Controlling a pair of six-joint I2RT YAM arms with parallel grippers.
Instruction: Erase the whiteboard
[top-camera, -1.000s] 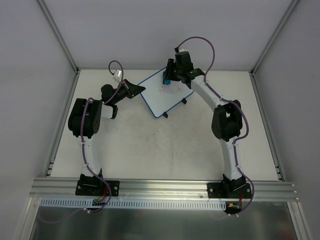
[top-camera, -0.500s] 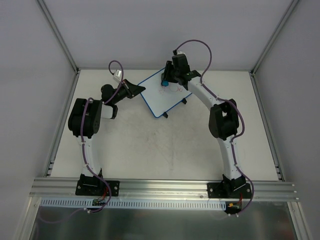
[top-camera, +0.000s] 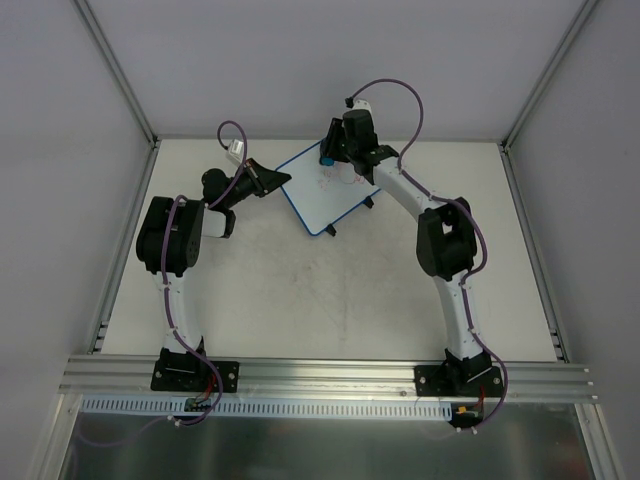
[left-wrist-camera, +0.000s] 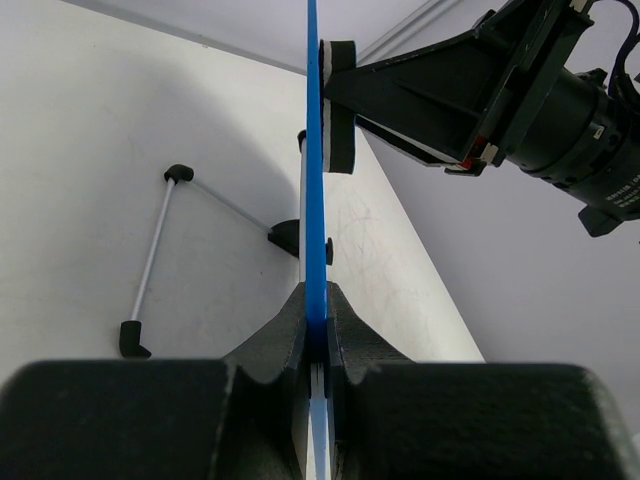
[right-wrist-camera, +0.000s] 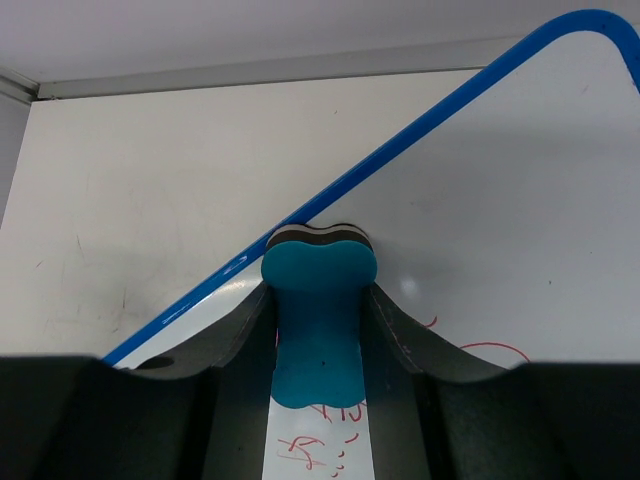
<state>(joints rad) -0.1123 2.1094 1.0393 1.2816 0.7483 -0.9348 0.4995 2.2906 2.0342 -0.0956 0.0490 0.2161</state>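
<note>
Top view:
- Whiteboard (top-camera: 325, 200): at 12 o'clock of the table (top-camera: 330, 290), far half, turned like a diamond, blue frame. Red scribbles (top-camera: 330, 180) near its middle.
- Left gripper (top-camera: 281, 181): at the board's 9 o'clock corner, touching the frame.
- Right gripper (top-camera: 327, 157): over the board's 12 o'clock corner, with a blue eraser (top-camera: 326, 158) between its fingers, just beside the scribbles. Can't tell contact from here.

Left wrist view:
- Left gripper (left-wrist-camera: 317, 322): fingers narrow, pinched on the whiteboard (left-wrist-camera: 315, 180) frame, which I see edge-on as a blue strip running to 12 o'clock.
- Eraser (left-wrist-camera: 340, 110): flat against the board's right face, near 12 o'clock, at the tip of the right gripper (left-wrist-camera: 365, 95).
- Thin wire leg w/ black tips (left-wrist-camera: 150, 260) on the table at 9 o'clock.

Right wrist view:
- Right gripper (right-wrist-camera: 318, 335): fingers narrow, clamped on both sides of the eraser (right-wrist-camera: 318, 320).
- Eraser tip sits at the blue frame of the whiteboard (right-wrist-camera: 520, 200).
- Red scribbles (right-wrist-camera: 470, 350) at 4 o'clock of the eraser, more at 6 o'clock under it.
- Table (right-wrist-camera: 150, 200) beyond the frame, 10 o'clock.
</note>
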